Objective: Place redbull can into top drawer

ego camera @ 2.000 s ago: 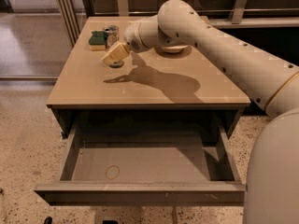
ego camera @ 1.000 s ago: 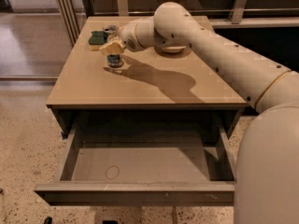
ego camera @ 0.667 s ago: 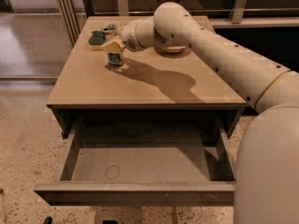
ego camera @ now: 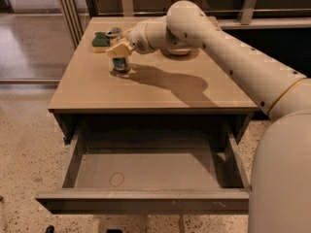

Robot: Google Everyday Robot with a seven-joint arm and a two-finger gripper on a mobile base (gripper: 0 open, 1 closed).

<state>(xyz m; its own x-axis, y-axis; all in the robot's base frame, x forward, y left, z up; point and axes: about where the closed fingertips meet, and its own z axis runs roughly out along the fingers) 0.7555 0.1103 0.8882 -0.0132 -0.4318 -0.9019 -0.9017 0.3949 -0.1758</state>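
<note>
Cream-coloured gripper sits low over the back left part of the table, its jaws set on either side of the middle of the redbull can and seemingly pinching it, though the contact itself is hard to make out. Two seconds ago the gripper hid most of the can; now the can's lower body shows below it, and since 0.7 s ago almost nothing has shifted. The can is slim, blue and silver, upright, its base on or just above the tabletop, near a green sponge. Below, the top drawer stands pulled out, with a faint ring mark on its floor.
</note>
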